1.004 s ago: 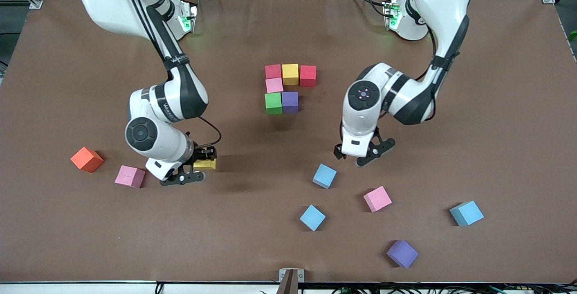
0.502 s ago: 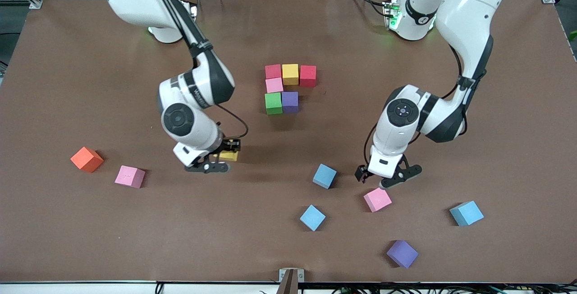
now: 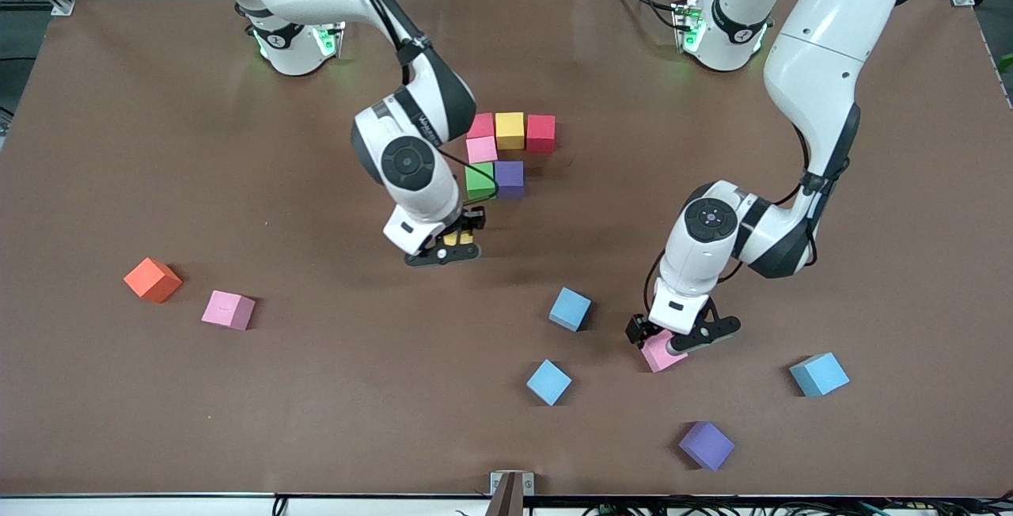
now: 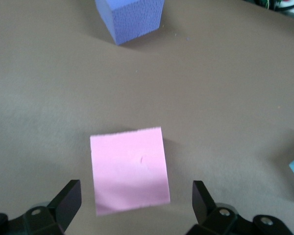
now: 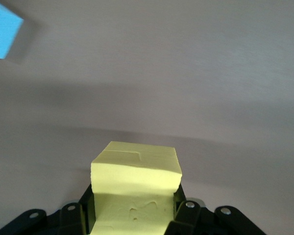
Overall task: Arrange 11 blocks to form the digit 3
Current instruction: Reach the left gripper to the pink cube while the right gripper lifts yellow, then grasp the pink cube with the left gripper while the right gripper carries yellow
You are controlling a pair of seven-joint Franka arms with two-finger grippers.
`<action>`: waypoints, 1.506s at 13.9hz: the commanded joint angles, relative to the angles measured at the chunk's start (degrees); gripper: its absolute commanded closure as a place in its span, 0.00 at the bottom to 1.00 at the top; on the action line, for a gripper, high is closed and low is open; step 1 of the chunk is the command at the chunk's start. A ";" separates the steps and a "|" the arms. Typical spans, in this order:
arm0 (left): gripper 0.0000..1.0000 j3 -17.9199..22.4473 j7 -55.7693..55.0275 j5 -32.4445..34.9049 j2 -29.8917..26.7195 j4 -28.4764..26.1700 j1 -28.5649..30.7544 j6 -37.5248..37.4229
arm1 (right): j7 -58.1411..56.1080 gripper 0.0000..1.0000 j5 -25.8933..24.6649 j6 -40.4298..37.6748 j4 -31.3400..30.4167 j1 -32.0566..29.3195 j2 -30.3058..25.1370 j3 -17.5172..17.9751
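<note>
While right end effector (image 3: 457, 244) pinches yellow block (image 5: 135, 188) aloft, left end effector (image 3: 671, 338) — spread — hovers above pink block (image 4: 130, 169).

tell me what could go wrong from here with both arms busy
The right gripper, shut on the yellow block, is close to the green block; it could nudge the cluster out of line. The left gripper is open above the pink block, which sits off-centre, so closing may twist it.

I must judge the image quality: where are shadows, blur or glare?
Front view: sharp; soft shadows beside each cube, such as the orange cube. Left wrist view: the pink cube looks overexposed. Right wrist view: the held yellow cube is washed out, and the table looks hazy.
</note>
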 commanded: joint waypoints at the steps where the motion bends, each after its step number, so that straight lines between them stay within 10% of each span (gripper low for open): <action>1: 0.00 1.15 0.30 1.49 2.89 2.84 0.03 2.01 | -0.24 0.72 0.39 4.87 -2.75 1.01 0.31 -0.32; 7: 0.06 2.21 -0.31 1.58 4.57 3.81 -0.59 4.13 | -0.59 0.72 0.30 8.49 -7.59 2.87 0.66 -0.15; 11: 0.81 2.13 -2.69 1.40 3.96 3.90 -0.59 3.78 | -0.15 0.72 0.30 8.75 -8.39 2.78 0.66 2.05; 15: 0.99 1.42 -6.10 -1.58 1.94 4.87 -0.67 -4.72 | -0.24 0.72 1.61 8.84 -8.73 2.78 0.66 3.01; 21: 0.99 -6.47 -29.80 -3.35 -4.30 4.25 -1.64 -30.99 | -0.50 0.72 1.71 12.77 -11.97 2.87 0.14 3.46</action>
